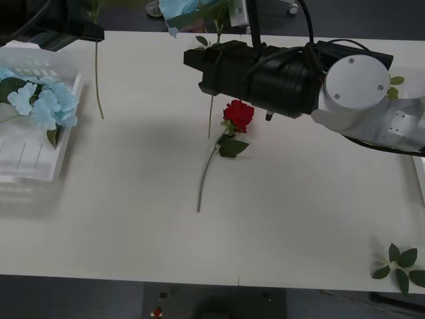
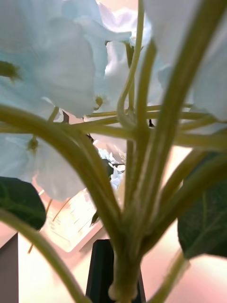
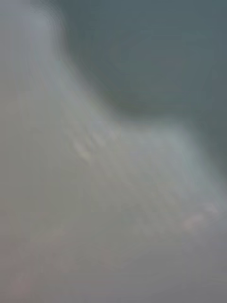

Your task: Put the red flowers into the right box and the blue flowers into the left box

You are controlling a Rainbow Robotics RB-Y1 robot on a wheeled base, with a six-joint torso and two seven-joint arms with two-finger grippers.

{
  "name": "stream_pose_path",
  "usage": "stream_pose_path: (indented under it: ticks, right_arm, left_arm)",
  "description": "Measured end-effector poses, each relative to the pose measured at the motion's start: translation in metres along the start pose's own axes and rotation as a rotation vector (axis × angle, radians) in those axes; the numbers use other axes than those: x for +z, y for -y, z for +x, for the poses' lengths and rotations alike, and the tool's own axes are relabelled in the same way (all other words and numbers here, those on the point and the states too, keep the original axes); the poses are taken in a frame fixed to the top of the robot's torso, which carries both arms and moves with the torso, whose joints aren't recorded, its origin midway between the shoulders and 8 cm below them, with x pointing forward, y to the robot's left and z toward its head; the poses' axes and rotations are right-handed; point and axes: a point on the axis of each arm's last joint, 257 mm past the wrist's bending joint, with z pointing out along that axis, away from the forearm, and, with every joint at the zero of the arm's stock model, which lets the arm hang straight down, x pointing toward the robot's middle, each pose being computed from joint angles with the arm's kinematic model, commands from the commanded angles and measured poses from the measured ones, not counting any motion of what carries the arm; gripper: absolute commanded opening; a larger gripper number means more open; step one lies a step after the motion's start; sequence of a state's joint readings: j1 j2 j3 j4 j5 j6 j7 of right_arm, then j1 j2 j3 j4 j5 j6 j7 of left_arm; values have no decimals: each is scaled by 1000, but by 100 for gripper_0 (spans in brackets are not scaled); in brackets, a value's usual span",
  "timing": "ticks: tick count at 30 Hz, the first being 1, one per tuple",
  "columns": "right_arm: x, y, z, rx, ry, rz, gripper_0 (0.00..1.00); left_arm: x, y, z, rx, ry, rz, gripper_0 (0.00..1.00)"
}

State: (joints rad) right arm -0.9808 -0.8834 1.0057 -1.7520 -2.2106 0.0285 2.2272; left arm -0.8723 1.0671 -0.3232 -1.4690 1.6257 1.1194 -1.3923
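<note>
On the left, the left box point(image 1: 40, 143) already held blue blooms point(image 1: 41, 101), so part of the sorting looked done. Near it a bare stem point(image 1: 98, 80) hung below the left arm point(image 1: 66, 23); what its fingers were doing I could not tell. At mid-counter point(image 1: 299, 219) a rose point(image 1: 238, 114) lay loose — still to go right. Above it the right gripper point(image 2: 120, 279) carried a blue flower point(image 1: 182, 10), the fingers apparently pinching its stem, though the grip itself was hidden. A leaf sprig point(image 1: 400, 264) lay at the right corner.
</note>
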Motion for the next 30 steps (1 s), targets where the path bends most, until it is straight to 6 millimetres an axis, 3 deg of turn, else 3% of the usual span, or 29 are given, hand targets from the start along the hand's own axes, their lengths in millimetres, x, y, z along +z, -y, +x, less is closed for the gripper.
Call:
stream_pose_path:
  ticks: [5, 20, 25, 30]
  right_arm:
    - [0, 0, 0, 0, 0, 0, 0]
    - [0, 1, 0, 0, 0, 2, 0]
    - [0, 1, 0, 0, 0, 3, 0]
    - [0, 2, 0, 0, 0, 3, 0]
  left_arm:
    - [-20, -72, 3, 26, -38, -144, 0]
    - [-90, -215, 8, -129, -59, -483, 0]
    - [-111, -257, 23, -55, -119, -573, 0]
    - [-132, -303, 46, -120, -132, -673, 0]
